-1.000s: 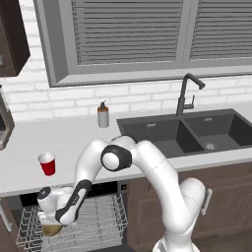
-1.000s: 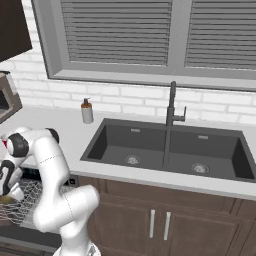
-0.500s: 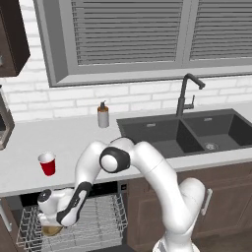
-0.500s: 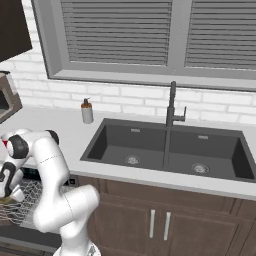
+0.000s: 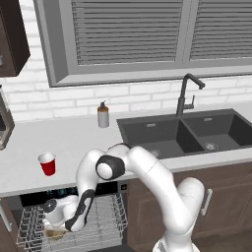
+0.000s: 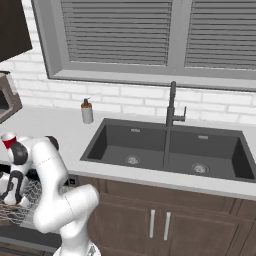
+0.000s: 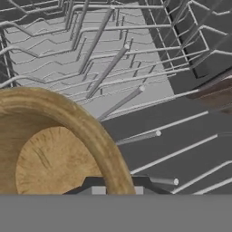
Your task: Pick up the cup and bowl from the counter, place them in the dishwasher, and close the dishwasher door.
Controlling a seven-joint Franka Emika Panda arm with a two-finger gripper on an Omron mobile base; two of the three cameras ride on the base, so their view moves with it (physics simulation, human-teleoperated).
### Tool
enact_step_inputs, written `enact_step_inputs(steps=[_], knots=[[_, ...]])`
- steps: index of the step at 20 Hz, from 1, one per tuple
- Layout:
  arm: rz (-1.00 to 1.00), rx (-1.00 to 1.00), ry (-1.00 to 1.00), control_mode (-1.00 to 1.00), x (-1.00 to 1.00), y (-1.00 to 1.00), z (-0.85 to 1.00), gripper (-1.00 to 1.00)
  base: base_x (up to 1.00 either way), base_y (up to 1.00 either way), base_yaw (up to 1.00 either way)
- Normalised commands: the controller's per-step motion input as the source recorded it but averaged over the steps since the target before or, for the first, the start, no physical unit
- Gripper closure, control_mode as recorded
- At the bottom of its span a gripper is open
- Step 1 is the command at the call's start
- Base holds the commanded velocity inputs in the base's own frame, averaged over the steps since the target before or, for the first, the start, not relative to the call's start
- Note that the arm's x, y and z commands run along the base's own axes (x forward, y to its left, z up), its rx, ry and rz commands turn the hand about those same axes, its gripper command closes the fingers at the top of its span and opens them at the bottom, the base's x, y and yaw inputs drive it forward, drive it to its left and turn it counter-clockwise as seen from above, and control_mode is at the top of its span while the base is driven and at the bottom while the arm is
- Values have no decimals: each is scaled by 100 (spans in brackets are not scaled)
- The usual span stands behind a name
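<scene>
The red cup [image 5: 47, 164] [image 6: 8, 140] stands on the light counter [image 5: 74, 138] at the left, above the open dishwasher. Its white wire rack [image 5: 106, 216] [image 6: 31, 194] [image 7: 113, 54] is pulled out. My gripper [image 5: 53, 227] [image 7: 117, 186] reaches down into the rack's left part and is shut on the rim of the tan wooden bowl [image 5: 54, 233] [image 6: 6, 210] [image 7: 50, 154], one finger on each side of the rim. The bowl sits low among the rack's tines. The dishwasher door is folded down under the rack and hard to make out.
A grey soap bottle [image 5: 103, 115] [image 6: 87, 111] stands against the brick wall. The dark double sink [image 5: 182, 133] [image 6: 170, 150] with a black faucet [image 5: 186, 96] lies to the right. Brown cabinet doors [image 6: 160, 225] run under the sink.
</scene>
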Motion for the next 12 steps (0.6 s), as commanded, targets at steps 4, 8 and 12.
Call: enact_step_inputs(steps=[4,8,12], knots=[[0,-1,1,-100,-38,10,-56,100,0,0,0],[0,0,0,-100,-27,10,-8,100,0,0,0],[0,0,-3,-100,-3,0,0,-100,0,0,0]])
